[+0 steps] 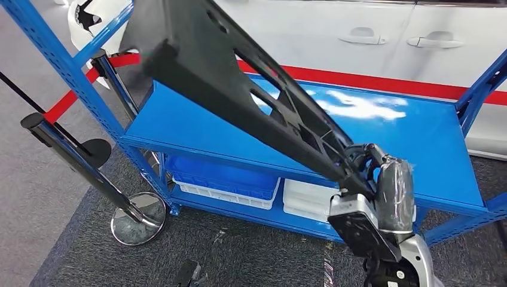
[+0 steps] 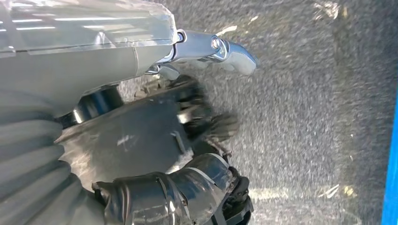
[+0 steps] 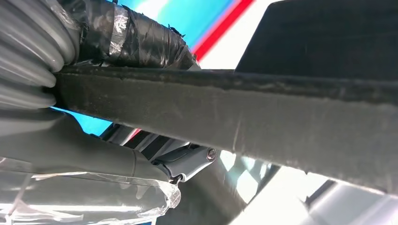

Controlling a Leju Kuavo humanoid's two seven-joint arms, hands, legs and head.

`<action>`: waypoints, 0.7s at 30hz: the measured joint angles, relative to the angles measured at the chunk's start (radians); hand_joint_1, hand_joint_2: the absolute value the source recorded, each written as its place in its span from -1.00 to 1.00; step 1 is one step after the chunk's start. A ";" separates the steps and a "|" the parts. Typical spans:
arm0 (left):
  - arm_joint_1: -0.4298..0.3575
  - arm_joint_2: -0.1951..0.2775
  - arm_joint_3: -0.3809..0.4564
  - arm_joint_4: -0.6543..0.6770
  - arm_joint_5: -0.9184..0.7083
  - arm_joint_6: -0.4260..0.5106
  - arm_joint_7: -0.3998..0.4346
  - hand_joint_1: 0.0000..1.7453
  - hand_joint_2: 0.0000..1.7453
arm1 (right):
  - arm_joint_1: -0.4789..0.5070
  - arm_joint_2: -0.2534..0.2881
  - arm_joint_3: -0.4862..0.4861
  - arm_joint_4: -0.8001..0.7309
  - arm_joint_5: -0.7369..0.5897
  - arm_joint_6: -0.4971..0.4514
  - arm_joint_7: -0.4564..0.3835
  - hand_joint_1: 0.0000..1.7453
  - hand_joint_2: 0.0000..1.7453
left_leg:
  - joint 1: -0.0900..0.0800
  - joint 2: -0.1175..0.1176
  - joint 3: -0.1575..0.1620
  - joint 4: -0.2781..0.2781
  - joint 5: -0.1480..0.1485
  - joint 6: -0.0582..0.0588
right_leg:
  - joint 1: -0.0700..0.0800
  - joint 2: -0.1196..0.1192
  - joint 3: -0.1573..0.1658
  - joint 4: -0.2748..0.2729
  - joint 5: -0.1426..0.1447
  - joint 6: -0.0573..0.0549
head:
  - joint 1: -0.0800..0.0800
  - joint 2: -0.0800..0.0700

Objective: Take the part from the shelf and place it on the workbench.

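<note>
Part [image 1: 239, 84], a long black ribbed plastic panel, runs from the upper left of the head view down to the lower right, where the right hand [image 1: 365, 173] grips its narrow end, lifted clear above the blue shelf [image 1: 418, 137]. In the right wrist view the fingers [image 3: 136, 37] wrap around its edge. The left hand [image 2: 187, 122] hangs over grey carpet [image 2: 319, 117], fingers spread open, holding nothing. Judging by this, pickup is done; carrying to the worktop and setting down remain.
</note>
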 joint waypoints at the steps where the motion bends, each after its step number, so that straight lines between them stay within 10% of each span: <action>1: -0.001 0.002 0.004 0.000 0.001 -0.002 0.003 -1.00 1.00 | 0.021 0.004 0.001 -0.014 -0.038 -0.011 -0.028 1.00 1.00 | -0.003 0.000 0.034 -0.061 0.016 0.004 | 0.000 0.000 -0.003 -0.002 0.008 0.004 | 0.001 0.000; 6: 0.001 0.017 0.018 0.001 0.007 0.005 0.030 -1.00 1.00 | 0.103 0.024 0.010 -0.053 -0.094 -0.074 -0.088 1.00 1.00 | -0.016 0.002 0.045 -0.129 0.070 0.023 | -0.009 0.000 -0.007 -0.022 0.037 0.031 | 0.000 0.000; 10: 0.000 0.028 0.026 0.002 0.014 0.012 0.043 -1.00 1.00 | 0.141 0.027 0.017 -0.067 -0.025 -0.086 -0.038 1.00 1.00 | -0.012 0.009 -0.003 -0.150 0.134 0.043 | -0.009 0.005 -0.053 0.156 -0.150 0.039 | 0.010 0.000; 13: 0.001 0.030 0.026 0.002 0.014 0.013 0.054 -1.00 1.00 | 0.160 0.027 0.025 -0.074 0.016 -0.078 -0.004 1.00 1.00 | -0.010 0.010 -0.055 -0.138 0.164 0.038 | -0.011 0.005 -0.027 0.246 -0.167 0.048 | 0.012 0.000; 17: 0.001 0.034 0.027 0.002 0.013 0.017 0.059 -1.00 1.00 | 0.166 0.027 0.034 -0.089 0.038 -0.069 0.019 1.00 1.00 | -0.006 0.010 -0.124 -0.089 0.188 0.016 | -0.017 0.007 0.160 0.029 -0.145 0.054 | 0.013 0.000; 21: 0.003 0.041 0.030 0.003 0.014 0.024 0.064 -1.00 1.00 | 0.170 0.028 0.044 -0.099 0.044 -0.066 0.032 1.00 1.00 | -0.004 0.006 -0.138 -0.073 0.200 -0.008 | -0.012 0.011 0.165 -0.005 -0.147 0.018 | 0.022 0.000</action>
